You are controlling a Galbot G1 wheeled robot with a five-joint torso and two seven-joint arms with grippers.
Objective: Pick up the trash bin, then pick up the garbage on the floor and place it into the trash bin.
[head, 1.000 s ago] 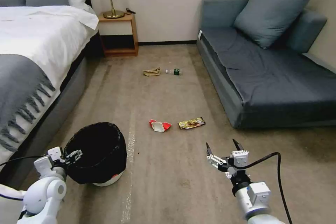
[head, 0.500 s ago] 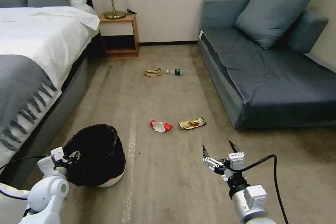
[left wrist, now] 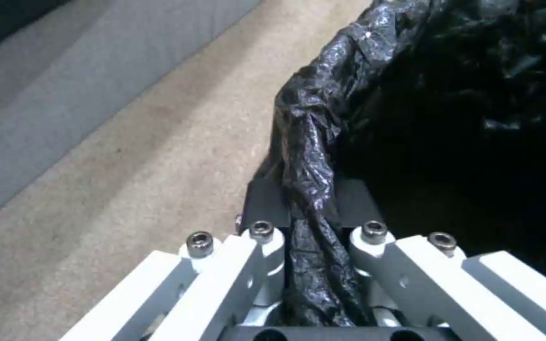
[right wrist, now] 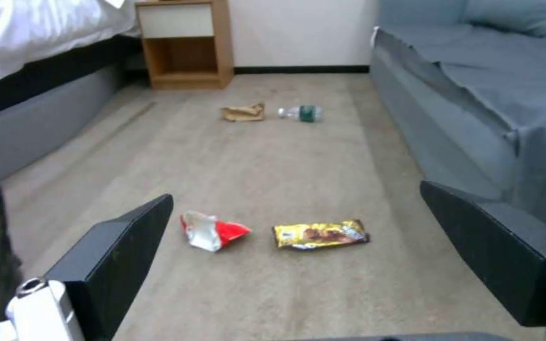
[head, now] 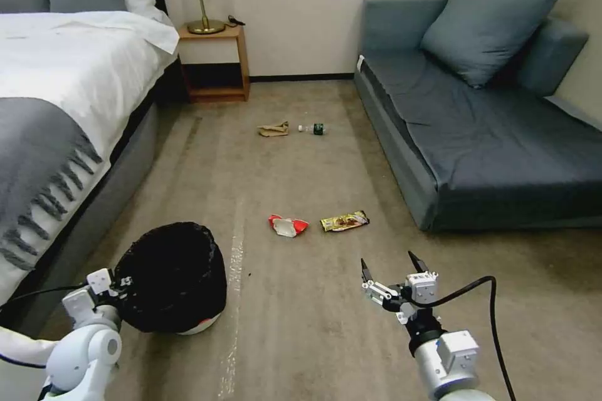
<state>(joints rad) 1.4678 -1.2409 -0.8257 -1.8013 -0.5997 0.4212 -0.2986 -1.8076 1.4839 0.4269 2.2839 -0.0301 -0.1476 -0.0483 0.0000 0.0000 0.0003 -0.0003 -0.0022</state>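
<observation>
Left tool (left wrist: 311, 222) clenching bag-lined rim of trash bin (head: 172, 276), bin sitting on floor at 7 o'clock beside bed (head: 56, 106). Right tool (head: 389, 266) hovering at 5 o'clock, fingers spread wide (gripping nothing). Red-and-white wrapper (head: 287, 225) and gold wrapper (head: 344, 220) lying just ahead; paper bag (head: 273, 130) and bottle (head: 313, 129) lying farther off at 12 o'clock.

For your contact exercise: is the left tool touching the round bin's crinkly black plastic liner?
Touching. The left wrist view shows the left tool shut on a pinched fold of the round bin's crinkly black plastic liner.

black trash bin (head: 172, 276), red-and-white wrapper (head: 287, 225), gold-brown snack wrapper (head: 344, 220), green-labelled bottle (head: 313, 128)
</observation>
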